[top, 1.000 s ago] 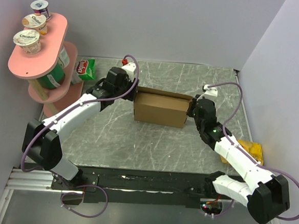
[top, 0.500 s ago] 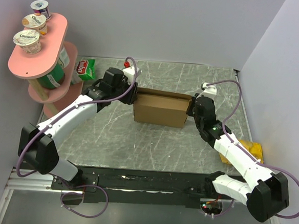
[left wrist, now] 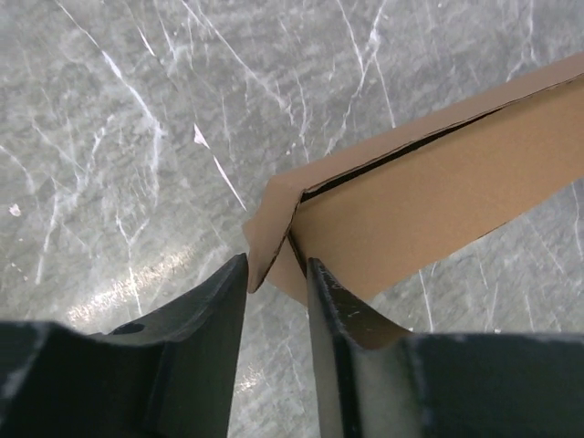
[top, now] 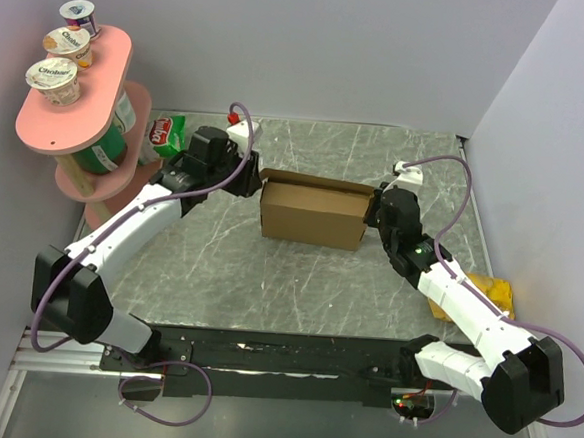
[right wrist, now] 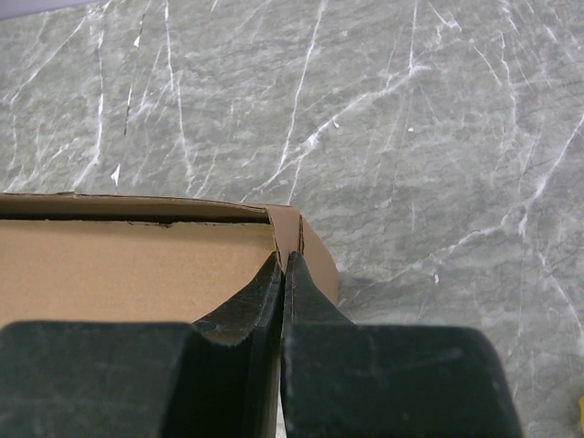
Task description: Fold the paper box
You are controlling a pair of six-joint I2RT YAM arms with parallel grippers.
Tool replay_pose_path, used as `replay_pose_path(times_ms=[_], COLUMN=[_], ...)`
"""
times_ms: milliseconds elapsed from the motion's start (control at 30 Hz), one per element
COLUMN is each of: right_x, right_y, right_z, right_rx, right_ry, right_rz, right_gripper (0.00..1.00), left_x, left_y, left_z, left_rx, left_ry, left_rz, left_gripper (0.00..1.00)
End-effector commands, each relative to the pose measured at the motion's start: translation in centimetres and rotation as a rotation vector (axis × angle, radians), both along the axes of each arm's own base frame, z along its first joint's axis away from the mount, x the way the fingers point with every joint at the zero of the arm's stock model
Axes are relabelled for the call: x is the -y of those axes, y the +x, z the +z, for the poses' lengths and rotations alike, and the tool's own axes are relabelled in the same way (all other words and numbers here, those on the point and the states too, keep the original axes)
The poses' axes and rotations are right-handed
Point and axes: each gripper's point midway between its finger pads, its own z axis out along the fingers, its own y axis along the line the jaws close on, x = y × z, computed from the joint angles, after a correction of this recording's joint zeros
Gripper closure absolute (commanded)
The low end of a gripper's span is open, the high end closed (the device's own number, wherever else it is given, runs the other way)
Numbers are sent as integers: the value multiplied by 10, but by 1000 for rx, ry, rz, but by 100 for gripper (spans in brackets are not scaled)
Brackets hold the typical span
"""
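Observation:
The paper box (top: 312, 220) is brown corrugated cardboard, standing partly folded in the middle of the marbled table. My left gripper (top: 253, 174) is at its left end. In the left wrist view the jaws (left wrist: 276, 265) stand a little apart, open around the corner flap of the box (left wrist: 438, 192), not yet gripping it. My right gripper (top: 376, 213) is at the right end. In the right wrist view its fingers (right wrist: 283, 257) are shut together, pinching the thin cardboard at the corner of the box (right wrist: 119, 265) between them.
A pink three-tier stand (top: 74, 114) at the far left carries yogurt cups (top: 56, 77) and a green can (top: 101, 151). A green snack bag (top: 166, 135) lies beside it. A yellow bag (top: 492, 293) lies by the right wall.
My left gripper has drawn back to the left and its jaws have narrowed around the box's left corner. The box has stayed in place. The right gripper has stayed at the right end.

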Motion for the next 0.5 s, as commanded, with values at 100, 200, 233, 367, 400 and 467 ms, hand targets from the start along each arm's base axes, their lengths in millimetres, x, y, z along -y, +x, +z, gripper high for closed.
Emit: replay_pose_path(times_ms=[100, 200, 233, 367, 400, 467], right_x=[-7, -7, -7, -7, -8, -8], right_y=[-12, -12, -12, -12, -12, -12], right_z=[-24, -25, -25, -26, -25, -26], right_rx=[-111, -113, -113, -116, -114, -115], right_ry=[-27, -25, -25, -25, -24, -24], right_rz=[49, 50, 50, 49, 52, 54], right_gripper=[100, 100, 100, 100, 100, 100], left_x=[4, 7, 9, 12, 12, 13], left_y=[0, 0, -1, -1, 0, 0], left_z=[34, 31, 30, 29, 30, 32], left_rx=[85, 66, 62, 51, 50, 51], left_ry=[-95, -101, -104, -115, -120, -126], left_rz=[-2, -14, -20, -30, -25, -24], left_gripper=[71, 77, 78, 85, 89, 93])
